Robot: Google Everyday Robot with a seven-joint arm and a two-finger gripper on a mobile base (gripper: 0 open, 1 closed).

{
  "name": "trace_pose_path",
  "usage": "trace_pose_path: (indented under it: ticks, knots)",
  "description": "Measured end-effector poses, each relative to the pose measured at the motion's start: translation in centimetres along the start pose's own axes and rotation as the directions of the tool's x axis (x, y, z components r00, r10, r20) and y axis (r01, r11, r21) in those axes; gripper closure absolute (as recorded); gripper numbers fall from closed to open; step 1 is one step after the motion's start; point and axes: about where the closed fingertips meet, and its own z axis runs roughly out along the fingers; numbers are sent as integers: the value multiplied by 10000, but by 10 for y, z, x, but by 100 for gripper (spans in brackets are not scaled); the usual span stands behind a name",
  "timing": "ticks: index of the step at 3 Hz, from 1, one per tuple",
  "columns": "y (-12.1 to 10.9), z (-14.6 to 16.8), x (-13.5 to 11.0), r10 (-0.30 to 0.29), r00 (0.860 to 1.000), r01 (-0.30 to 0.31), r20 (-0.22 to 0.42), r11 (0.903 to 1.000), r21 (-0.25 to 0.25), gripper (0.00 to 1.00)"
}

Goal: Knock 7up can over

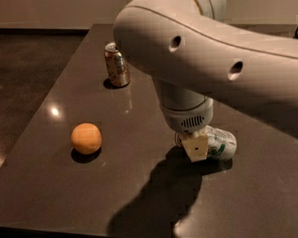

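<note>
The 7up can (pixel 219 143), silver-white with green lettering, appears to lie on its side on the dark table (pixel 53 196), right of centre. My gripper (pixel 196 147) hangs from the big white arm (pixel 195 48) and sits right against the can's left end, covering part of it. The gripper's cream-coloured tip is low, close to the table surface.
A gold-brown can (pixel 116 64) stands upright at the back of the table. An orange ball (pixel 86 138) rests on the left side. The table's front edge runs along the bottom, and dark floor lies to the left.
</note>
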Motion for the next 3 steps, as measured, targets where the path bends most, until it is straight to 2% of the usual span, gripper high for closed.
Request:
trace_pose_path:
  ticks: [2,3]
  knots:
    - [-5,20,-6,64,10000,-64,-10,9994,-336,12]
    - [-6,28,-7,125,9999,-121,73,9987,-502,0]
